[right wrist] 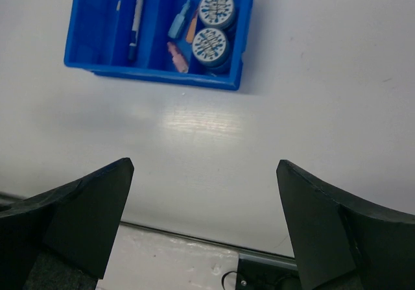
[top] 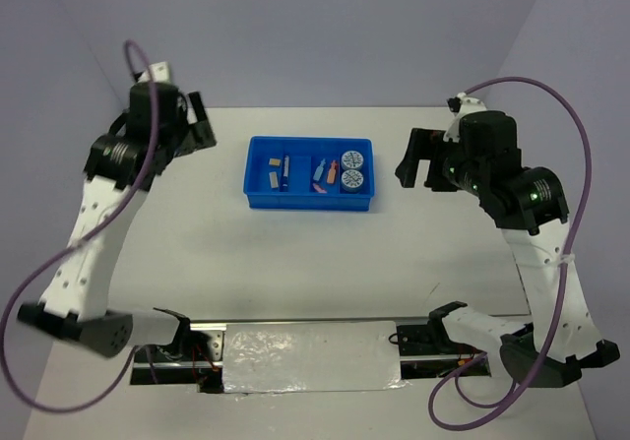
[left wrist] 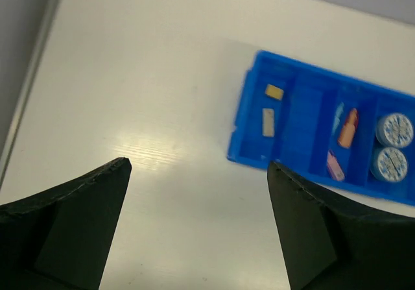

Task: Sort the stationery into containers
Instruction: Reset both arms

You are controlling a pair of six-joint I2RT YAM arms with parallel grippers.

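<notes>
Mid-table, toward the far edge: blue tray, four compartments side by side, well apart from both grippers. To its left, left gripper, jaws spread wide, holding nothing. To its right, right gripper, jaws likewise wide and empty. From the left wrist, tray ahead and off to the right of the fingers. From the right wrist, ahead and off to the left, bare table in between.

Sorted inside, left to right from above:
- tan eraser and grey eraser
- pen
- orange capsule, pink capsule and a light blue piece
- tape rolls, two, lying flat, one behind the other

Blue-and-white pattern on the roll tops; any lettering too small to read.
</notes>
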